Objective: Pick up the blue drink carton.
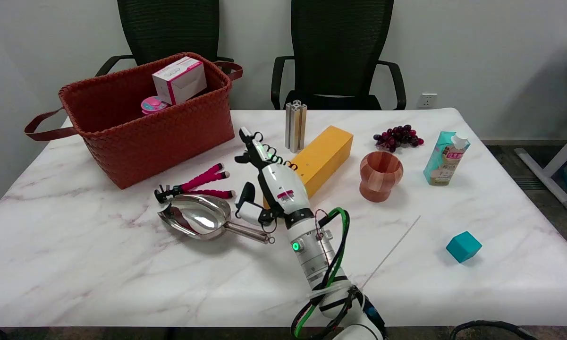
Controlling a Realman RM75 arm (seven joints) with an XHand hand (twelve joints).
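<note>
Broadly, the counter [99, 264] shows bare marble along its lower edge. At frame centre the right hand [269, 182] hovers, fingers [246, 134] spread, holding nothing. At right, the carton [445, 157] stands upright near the counter's edge, space around it.

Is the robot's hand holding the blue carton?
No, the right hand is open above the table's middle, while the carton stands untouched far off by the grapes.

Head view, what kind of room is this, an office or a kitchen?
Most likely an office or lab room: two black mesh office chairs behind a white marble-patterned table, a plain wall with a power socket, and a desk leg at the right.
</note>
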